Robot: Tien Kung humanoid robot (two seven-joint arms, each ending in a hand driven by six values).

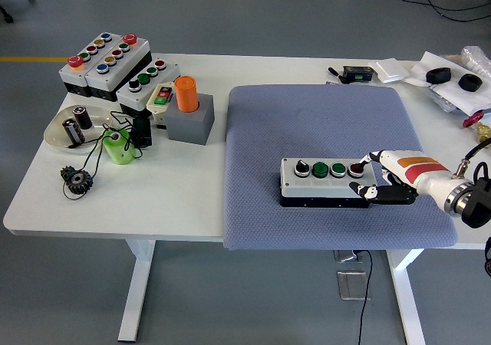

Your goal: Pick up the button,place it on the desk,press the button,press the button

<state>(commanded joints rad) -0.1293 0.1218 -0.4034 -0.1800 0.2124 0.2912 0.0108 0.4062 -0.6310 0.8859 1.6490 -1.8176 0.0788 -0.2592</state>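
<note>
Right of centre in the frame, a grey button box (328,182) lay flat on a blue-grey mat (330,161) that covered the right half of the white table (192,199). Its top carried a row of four controls: a black knob at the left, two green buttons, and a red button (356,169) at the right end. From the lower right edge the right hand (387,178) reached in, white-shelled with dark fingertips. One finger (365,162) was stretched over the red button and seemed to touch its top, while the thumb (383,194) lay against the box's right front corner; the remaining fingers were loosely curled and gripped nothing.

Toward the upper left sat three more button boxes (115,65) side by side, an orange cylinder (186,93) standing in a grey block (190,124), a green roll (119,146), a shallow dish (61,130) holding small dark parts, and a black gear (77,179). Small dark items lay at the upper right corner.
</note>
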